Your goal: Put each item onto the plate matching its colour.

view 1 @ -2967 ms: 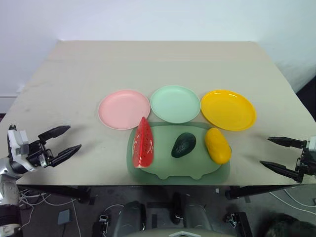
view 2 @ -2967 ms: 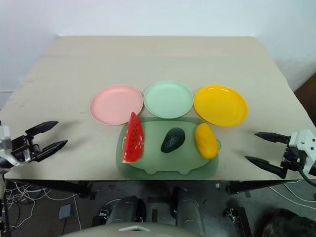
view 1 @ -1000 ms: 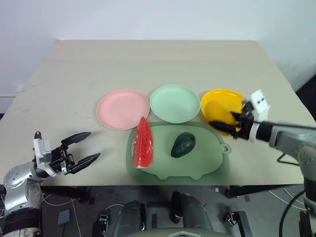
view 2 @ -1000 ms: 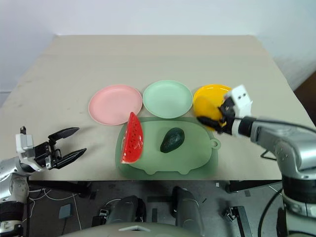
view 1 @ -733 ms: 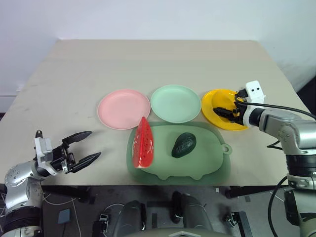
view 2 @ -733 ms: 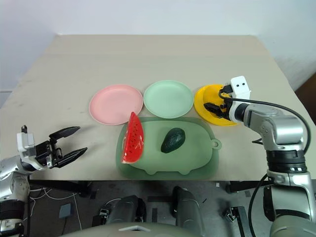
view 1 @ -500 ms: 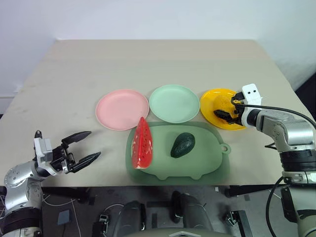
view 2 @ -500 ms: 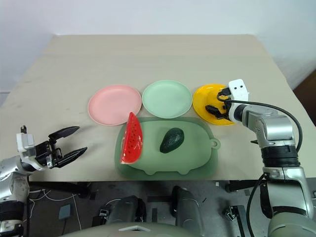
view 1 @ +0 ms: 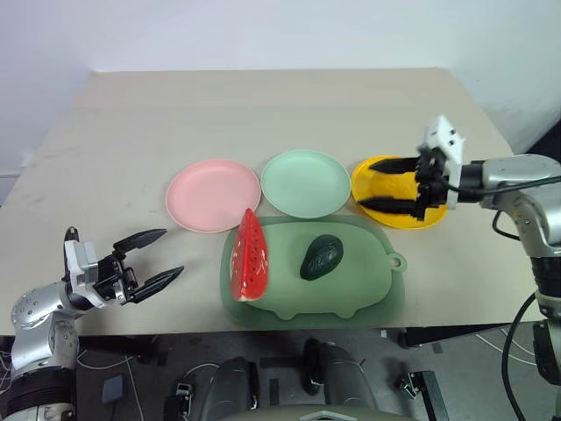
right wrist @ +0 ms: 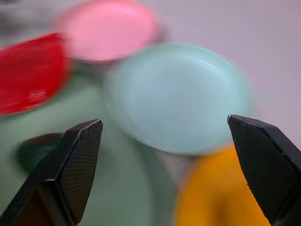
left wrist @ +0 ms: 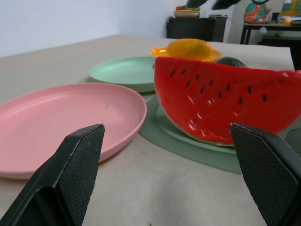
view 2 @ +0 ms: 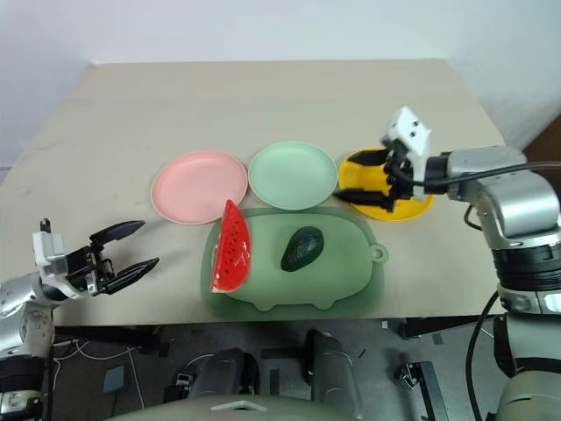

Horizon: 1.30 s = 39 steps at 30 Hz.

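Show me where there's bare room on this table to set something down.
Bare tabletop lies beyond the pink plate, green plate and yellow plate. Crowded: the plate row and the mat holding the watermelon wedge and avocado.

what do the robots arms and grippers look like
Both arms are silver-grey metal with rounded joint housings, and a thin black cable loops along the right arm. The left gripper and right gripper each have two tapered, pointed black fingers on a white block; up close the fingers show a fine cross-hatched texture.
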{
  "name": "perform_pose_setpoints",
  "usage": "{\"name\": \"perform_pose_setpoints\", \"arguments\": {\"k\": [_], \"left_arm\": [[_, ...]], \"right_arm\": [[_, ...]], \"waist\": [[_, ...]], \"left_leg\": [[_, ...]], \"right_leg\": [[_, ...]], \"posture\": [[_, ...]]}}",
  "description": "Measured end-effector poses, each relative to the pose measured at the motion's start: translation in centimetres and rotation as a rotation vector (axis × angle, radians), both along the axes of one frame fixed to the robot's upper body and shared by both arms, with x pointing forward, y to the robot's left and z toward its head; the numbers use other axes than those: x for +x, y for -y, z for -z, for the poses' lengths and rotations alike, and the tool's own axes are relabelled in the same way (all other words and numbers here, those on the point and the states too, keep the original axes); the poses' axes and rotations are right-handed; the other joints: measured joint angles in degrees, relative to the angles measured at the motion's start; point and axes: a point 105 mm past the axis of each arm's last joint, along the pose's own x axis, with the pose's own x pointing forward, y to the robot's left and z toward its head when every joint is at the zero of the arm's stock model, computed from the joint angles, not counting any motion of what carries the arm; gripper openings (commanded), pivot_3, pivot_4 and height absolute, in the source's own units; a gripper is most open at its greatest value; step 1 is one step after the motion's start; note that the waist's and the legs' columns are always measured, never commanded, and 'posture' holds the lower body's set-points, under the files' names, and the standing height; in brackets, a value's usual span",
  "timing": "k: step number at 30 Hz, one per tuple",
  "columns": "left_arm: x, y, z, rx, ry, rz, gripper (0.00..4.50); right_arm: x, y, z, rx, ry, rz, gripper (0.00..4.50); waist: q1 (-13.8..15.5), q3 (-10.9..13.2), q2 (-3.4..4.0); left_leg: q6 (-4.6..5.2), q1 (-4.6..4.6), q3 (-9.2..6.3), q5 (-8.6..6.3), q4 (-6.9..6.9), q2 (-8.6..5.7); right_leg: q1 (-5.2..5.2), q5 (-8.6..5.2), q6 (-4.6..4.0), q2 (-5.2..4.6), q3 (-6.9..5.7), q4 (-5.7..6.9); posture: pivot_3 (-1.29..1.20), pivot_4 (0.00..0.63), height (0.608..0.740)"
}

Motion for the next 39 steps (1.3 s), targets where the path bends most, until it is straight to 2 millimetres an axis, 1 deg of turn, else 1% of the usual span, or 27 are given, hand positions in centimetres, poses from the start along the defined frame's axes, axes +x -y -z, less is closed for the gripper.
{"name": "perform_pose_setpoints", "arguments": {"k": [5, 7, 9, 13, 17, 22, 28, 36, 37, 39], "left_arm": [[0.1, 0.5, 0.1, 0.001, -0.003, 0.017, 4.5], [0.1, 0.7, 0.1, 0.002, -0.003, 0.025, 4.5], [0.1, 0.8, 0.1, 0.004, -0.002, 0.03, 4.5], [-0.1, 0.9, 0.0, 0.007, -0.003, 0.035, 4.5], [-0.2, 1.0, 0.0, 0.006, -0.01, 0.041, 4.5], [-0.6, 1.1, 0.5, 0.01, -0.028, 0.05, 4.5], [-0.7, 1.3, 0.4, 0.014, -0.024, 0.055, 4.5], [-0.7, 1.5, 0.2, 0.016, -0.014, 0.057, 4.5], [-0.6, 1.5, 0.1, 0.015, -0.012, 0.055, 4.5], [-0.6, 1.6, 0.0, 0.015, -0.008, 0.056, 4.5]], "right_arm": [[-1.6, -3.1, 1.6, -0.038, -0.063, -0.231, 4.46], [-2.2, -4.1, 2.5, -0.079, -0.073, -0.315, 4.46], [-2.5, -4.6, 3.4, -0.109, -0.088, -0.371, 4.46], [-2.5, -4.8, 5.2, -0.171, -0.112, -0.428, 4.46], [-2.5, -5.1, 6.4, -0.206, -0.116, -0.463, 4.46], [-1.9, -5.7, 7.8, -0.233, -0.094, -0.479, 4.46], [-1.6, -6.1, 8.6, -0.273, -0.059, -0.496, 4.46], [-1.4, -6.4, 8.8, -0.292, -0.034, -0.498, 4.46], [-1.4, -6.4, 8.8, -0.296, -0.029, -0.498, 4.09], [-1.3, -6.4, 8.8, -0.303, -0.018, -0.497, 3.53]], "waist": [[0.0, 0.0, 0.01], [0.0, 0.0, 0.01], [0.1, 0.0, 0.01], [0.1, 0.0, 0.01], [0.0, 0.0, 0.01], [0.0, 0.0, 0.03], [0.1, 0.0, 0.03], [0.0, 0.0, 0.03], [0.0, 0.0, 0.03], [0.0, 0.0, 0.03]], "left_leg": [[-0.01, 0.01, 0.02, 0.01, 0.02, -0.01], [-0.01, 0.01, 0.02, 0.01, 0.02, -0.02], [-0.02, 0.0, 0.02, 0.01, 0.03, -0.03], [-0.03, 0.01, 0.03, 0.01, 0.04, -0.05], [-0.1, 0.03, 0.05, 0.05, 0.04, -0.06], [-0.16, 0.03, 0.07, 0.09, 0.03, -0.07], [-0.19, 0.03, 0.07, 0.1, 0.04, -0.07], [-0.19, 0.03, 0.07, 0.1, 0.04, -0.07], [-0.19, 0.03, 0.07, 0.1, 0.04, -0.07], [-0.19, 0.03, 0.07, 0.1, 0.04, -0.07]], "right_leg": [[0.0, 0.01, -0.01, -0.01, 0.0, 0.02], [0.0, 0.01, -0.01, -0.01, -0.01, 0.03], [0.0, 0.01, -0.01, -0.02, -0.01, 0.03], [0.0, 0.01, -0.01, -0.02, -0.02, 0.05], [0.0, 0.02, -0.02, -0.01, -0.02, 0.06], [-0.01, 0.02, -0.02, 0.0, -0.03, 0.08], [0.0, 0.02, -0.02, -0.01, -0.03, 0.07], [0.0, 0.02, -0.03, -0.01, -0.03, 0.07], [0.0, 0.02, -0.03, -0.01, -0.03, 0.07], [0.0, 0.02, -0.03, -0.01, -0.03, 0.07]], "posture": [[0.0, 0.15, 0.733], [0.0, 0.15, 0.733], [0.0, 0.15, 0.733], [0.0, 0.15, 0.733], [0.0, 0.15, 0.733], [0.0, 0.15, 0.733], [0.0, 0.15, 0.733], [0.0, 0.15, 0.733], [0.0, 0.15, 0.733], [0.0, 0.15, 0.733]]}}
